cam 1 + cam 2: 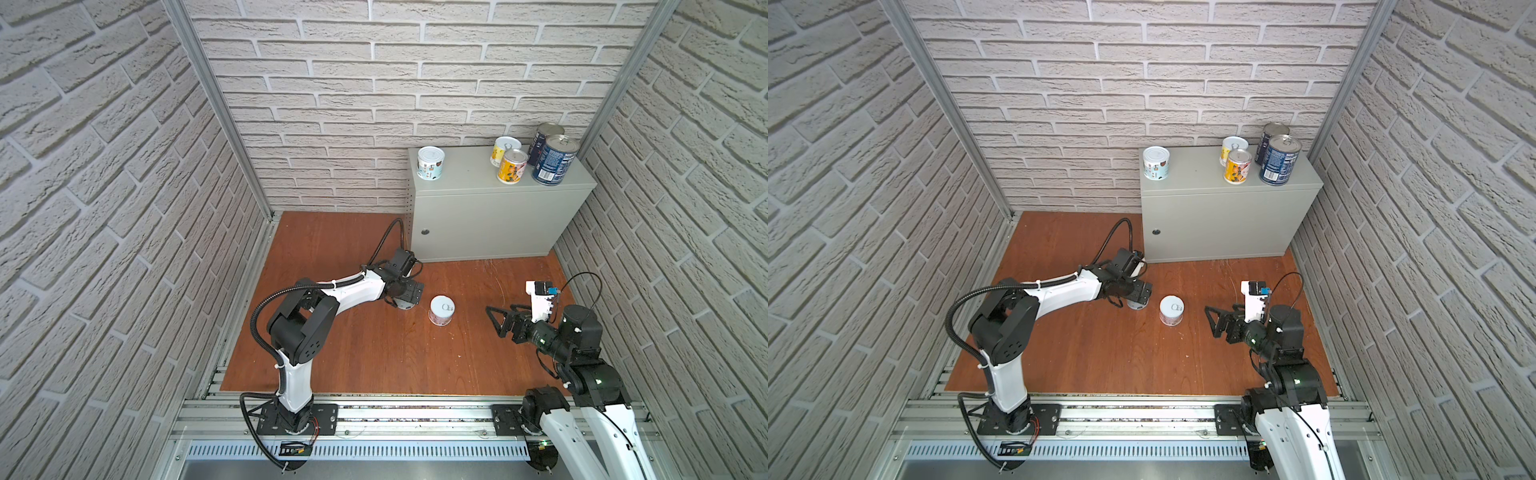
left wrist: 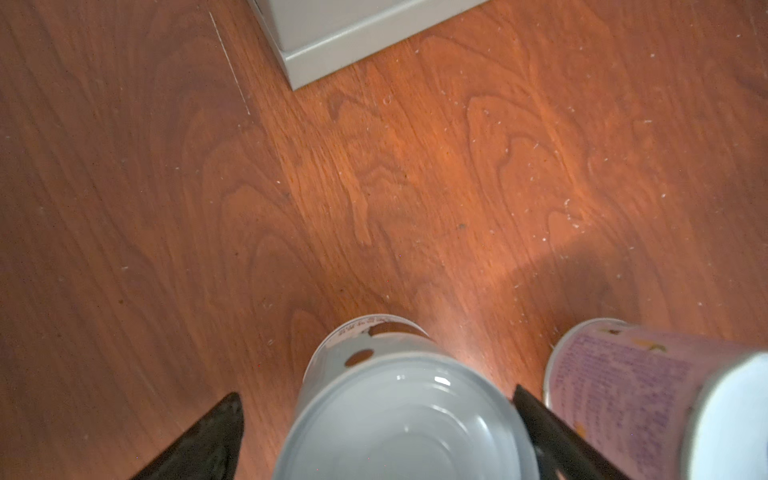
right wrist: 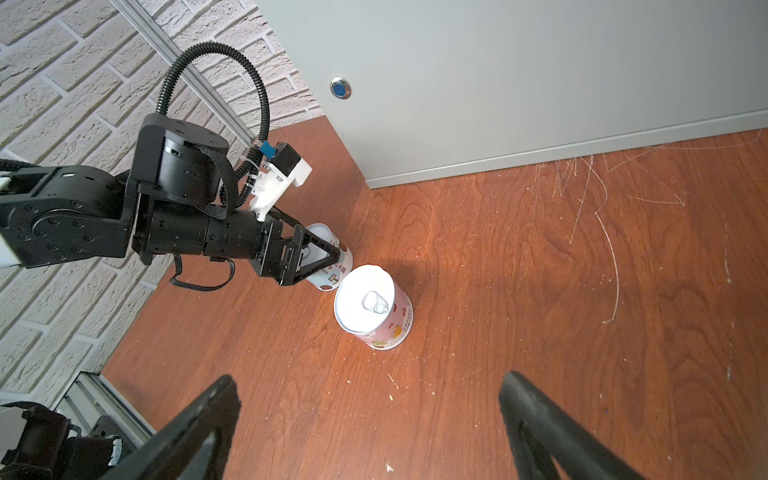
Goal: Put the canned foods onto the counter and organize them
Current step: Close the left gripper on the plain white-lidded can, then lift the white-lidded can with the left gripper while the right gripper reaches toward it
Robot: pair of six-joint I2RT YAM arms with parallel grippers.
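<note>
Top views both show the counter in the back right corner with five cans already on top. A white-label can stands alone at the left end. A yellow can and an orange can stand close together. The rear dark-blue can and front dark-blue can are at the right end.

Two cans are down on the wooden floor. The pink can stands upright in the open. The grey can is just to its left, mostly hidden under the left gripper, which points down over it. The right gripper sits low, off to the right of the pink can and apart from it, jaws spread and empty.

Left wrist view: the grey can stands upright between the black fingers, with the jaws wide. One finger has bare floor between it and the can. The other sits right at the rim, and I can't tell if it's touching. The pink can is just outside that finger. A corner of the counter shows further off.

Right wrist view: the right gripper's fingers are spread wide with only floor between them. The pink can is ahead, pull-tab lid up. Just behind it, the left gripper straddles the grey can. The counter's front, with its round lock, is behind all that.
</note>
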